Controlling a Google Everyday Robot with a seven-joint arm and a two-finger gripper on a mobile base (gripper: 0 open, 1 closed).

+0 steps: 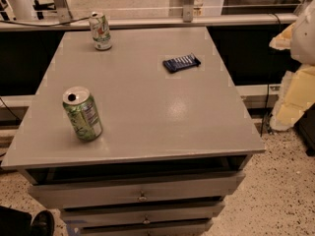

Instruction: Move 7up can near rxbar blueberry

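The gripper [305,36] shows only as a pale shape at the right edge of the view, off the side of the grey table [147,136] and above its level; it holds nothing that I can see, and I cannot tell whether it is open or closed. The 7up can [100,31] stands upright well to the gripper's left, across the whole width of the tabletop and close to the far left corner, just inside the back edge. The rxbar blueberry [181,62] lies flat between the gripper and that can, nearer the gripper's side and slightly skewed, so it is the first thing a reach from the right would pass over. The green soda can [82,114], its top opened, stands upright well left of the gripper and towards the near edge, apart from both task items and probably out of the line between them. The can and the bar are well apart, so the move appears not to have begun. Judging from this layout, the can's upright stance suits a side grasp, but its place by the back edge and the rail behind it leaves little margin on that side. Bare tabletop lies all round the bar, widest on its left and near sides, so setting the can there looks safer than on the side towards the right edge. The cabinet drawers [141,193] sit below the front edge and pose no obstacle.
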